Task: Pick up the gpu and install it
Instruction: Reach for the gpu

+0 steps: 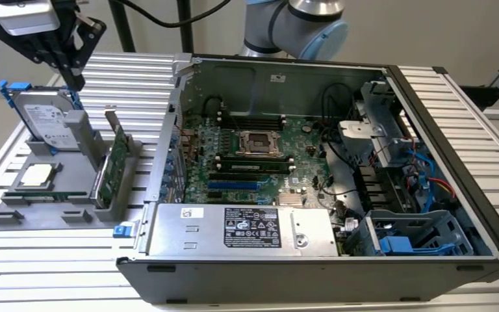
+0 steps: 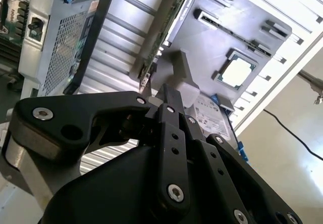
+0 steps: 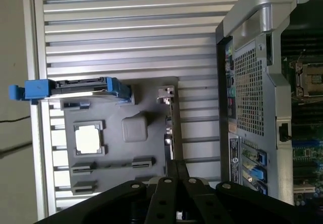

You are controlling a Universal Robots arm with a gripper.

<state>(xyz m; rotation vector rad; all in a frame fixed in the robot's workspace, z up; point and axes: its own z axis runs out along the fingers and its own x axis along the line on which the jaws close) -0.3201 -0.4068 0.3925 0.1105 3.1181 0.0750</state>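
Hovering in the exterior view's upper left, the gripper [image 1: 75,82] is seemingly pinching shut on nothing; the gpu [image 1: 114,166] is standing in a tray [image 1: 33,218].

Slatted metal table [image 1: 137,81] carries a grey holder [image 1: 54,209] and open computer case [image 1: 275,283].
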